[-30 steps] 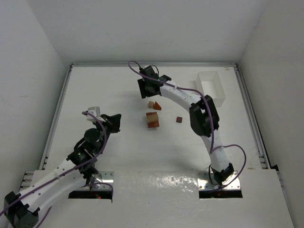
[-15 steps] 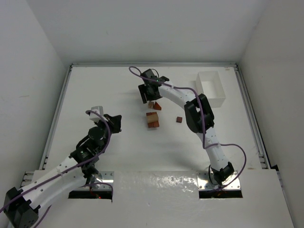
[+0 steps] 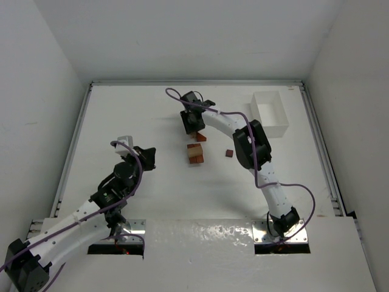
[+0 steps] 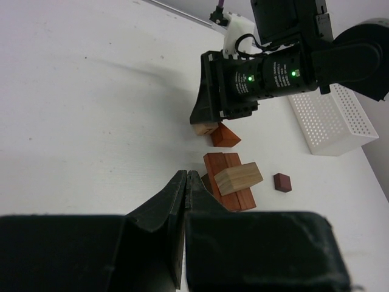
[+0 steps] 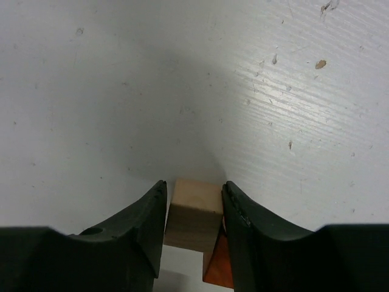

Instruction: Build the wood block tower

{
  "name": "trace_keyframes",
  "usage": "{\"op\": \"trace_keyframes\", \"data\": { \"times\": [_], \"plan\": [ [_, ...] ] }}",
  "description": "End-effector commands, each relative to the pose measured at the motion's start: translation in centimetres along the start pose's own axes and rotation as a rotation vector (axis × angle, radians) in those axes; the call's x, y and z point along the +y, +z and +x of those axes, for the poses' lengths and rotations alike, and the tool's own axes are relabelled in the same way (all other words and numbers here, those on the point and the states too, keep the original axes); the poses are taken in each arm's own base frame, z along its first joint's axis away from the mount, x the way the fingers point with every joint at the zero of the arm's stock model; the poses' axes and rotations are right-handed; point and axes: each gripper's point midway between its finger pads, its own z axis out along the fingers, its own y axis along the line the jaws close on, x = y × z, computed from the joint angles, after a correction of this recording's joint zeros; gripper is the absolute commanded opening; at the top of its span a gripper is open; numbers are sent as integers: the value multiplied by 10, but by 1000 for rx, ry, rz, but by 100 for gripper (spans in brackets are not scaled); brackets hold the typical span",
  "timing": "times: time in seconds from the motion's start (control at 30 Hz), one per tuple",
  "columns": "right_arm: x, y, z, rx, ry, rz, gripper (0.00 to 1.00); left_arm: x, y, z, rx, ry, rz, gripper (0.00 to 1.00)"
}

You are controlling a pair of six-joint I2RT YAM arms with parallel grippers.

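The wood block tower (image 3: 195, 153) stands mid-table: reddish-brown bars with a pale tan block (image 4: 238, 177) lying across the top. My right gripper (image 3: 193, 126) is down at the table just behind it, closing on a pale tan cube (image 5: 194, 214) that sits between both fingers. A reddish-brown block (image 5: 219, 267) touches that cube on its right and also shows in the top view (image 3: 202, 137). A small dark brown cube (image 3: 229, 153) lies to the right of the tower. My left gripper (image 3: 148, 157) is shut and empty, left of the tower, pointing at it (image 4: 186, 176).
A white rectangular box (image 3: 270, 112) stands at the back right; it also shows in the left wrist view (image 4: 331, 118). The right arm (image 3: 252, 143) arches over the table right of the tower. Raised rails edge the table on both sides.
My right gripper has come down and slightly right, onto the pale tan cube behind the tower. The left arm has shifted only slightly.
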Motion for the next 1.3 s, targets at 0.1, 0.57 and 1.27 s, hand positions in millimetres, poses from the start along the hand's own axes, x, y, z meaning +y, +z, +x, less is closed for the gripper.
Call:
{"op": "trace_keyframes", "data": {
  "times": [0.1, 0.57, 1.27],
  "plan": [
    [-2, -29, -32, -142, 37, -15, 32, -7, 1, -10, -33, -5, 17, 0],
    [0, -118, -44, -246, -16, -60, 31, -10, 0, -9, -29, -7, 32, 0],
    [43, -162, 46, -209, 28, -50, 35, -18, -5, -13, -32, -32, 80, 0]
  ]
}}
